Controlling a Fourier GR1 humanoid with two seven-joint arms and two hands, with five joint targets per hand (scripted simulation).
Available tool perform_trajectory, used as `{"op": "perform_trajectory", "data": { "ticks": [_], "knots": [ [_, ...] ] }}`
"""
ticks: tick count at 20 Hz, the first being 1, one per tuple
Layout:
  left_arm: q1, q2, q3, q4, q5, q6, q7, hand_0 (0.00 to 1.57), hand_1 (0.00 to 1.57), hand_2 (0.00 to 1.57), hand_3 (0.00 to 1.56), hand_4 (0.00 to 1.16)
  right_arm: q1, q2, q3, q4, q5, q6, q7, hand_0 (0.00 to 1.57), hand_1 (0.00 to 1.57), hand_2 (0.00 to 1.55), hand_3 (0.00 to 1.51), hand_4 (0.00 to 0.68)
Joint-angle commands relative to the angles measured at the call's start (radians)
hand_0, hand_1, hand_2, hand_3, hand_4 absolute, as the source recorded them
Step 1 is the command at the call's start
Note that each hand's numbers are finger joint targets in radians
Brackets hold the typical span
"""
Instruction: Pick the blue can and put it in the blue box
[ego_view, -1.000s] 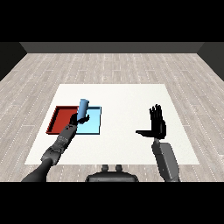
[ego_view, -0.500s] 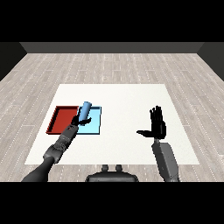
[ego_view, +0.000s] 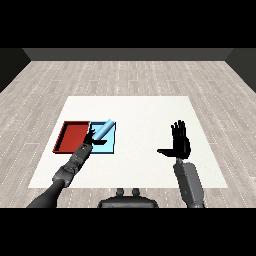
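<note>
Fingers (ego_view: 91, 135) of left hand (ego_view: 90, 141) open, letting go of lower end of blue can (ego_view: 103, 130), tilted over light blue tray (ego_view: 111, 146). Can looks rigid, light, smooth; mid-body hold likely steadier. Red tray (ego_view: 73, 136) just beside. Right hand (ego_view: 181, 143) open, well apart over tabletop (ego_view: 145, 115).

We see even, bright light on the white table (ego_view: 150, 112), with no glare and almost no cast shadows. The far wall sits dark. Straight floor planks show no distortion at the edges.
</note>
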Motion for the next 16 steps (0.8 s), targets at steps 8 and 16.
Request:
{"op": "perform_trajectory", "data": {
  "ticks": [8, 16],
  "knots": [
    [0.085, 0.013, 0.172, -0.325, 0.152, 0.148, -0.46, 0.0, 0.0, 0.0, 0.0, 0.0, -0.03, 0.006, -0.007, 0.007, -0.02, 0.018, 0.014, 0.0, 0.0, 0.0, 0.0, 0.0],
    [0.318, -0.07, 0.097, -0.713, 0.187, -0.086, -0.67, 0.0, 0.0, 0.0, 0.0, 0.0, 0.003, -0.014, 0.01, -0.005, 0.028, 0.012, 0.02, 0.0, 0.0, 0.0, 0.0, 0.0]
  ]
}}
